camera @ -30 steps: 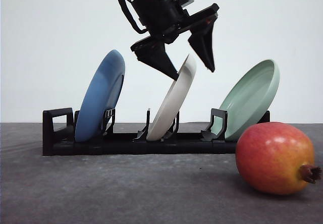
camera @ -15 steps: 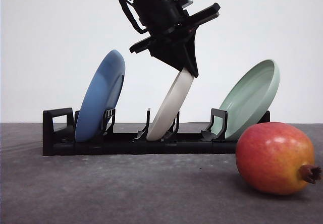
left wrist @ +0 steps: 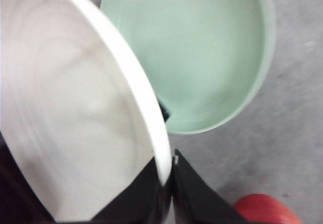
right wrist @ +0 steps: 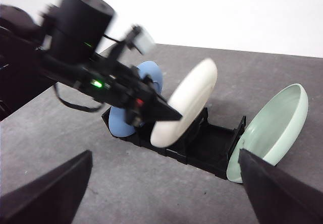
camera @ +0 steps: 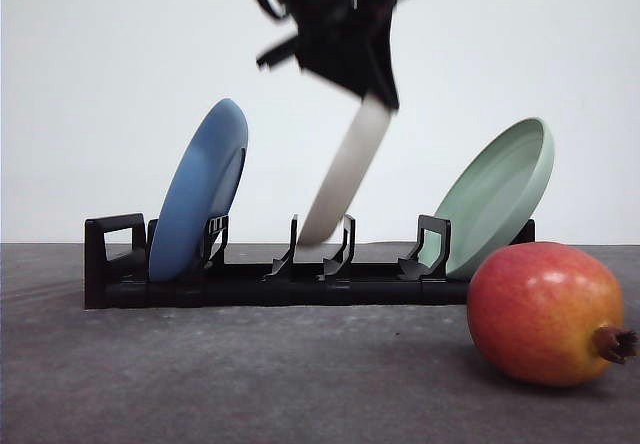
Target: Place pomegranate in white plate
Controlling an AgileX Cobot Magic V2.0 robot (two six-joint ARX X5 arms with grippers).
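Left jaws clamp the matte round white plate [camera: 345,176] rim; right jaws spread apart.

White plate [camera: 345,179] matt, maybe ceramic; pomegranate [camera: 545,312] smooth, glossy; rack [camera: 250,279] black plastic; table [camera: 250,374] rough grey.

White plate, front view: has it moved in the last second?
Yes. The white plate, gripped by the left gripper, has risen from the black rack; its lower edge now sits higher in the slot.

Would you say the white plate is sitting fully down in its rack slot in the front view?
No, the white plate hangs clamped in the left gripper, lifted above the rack.
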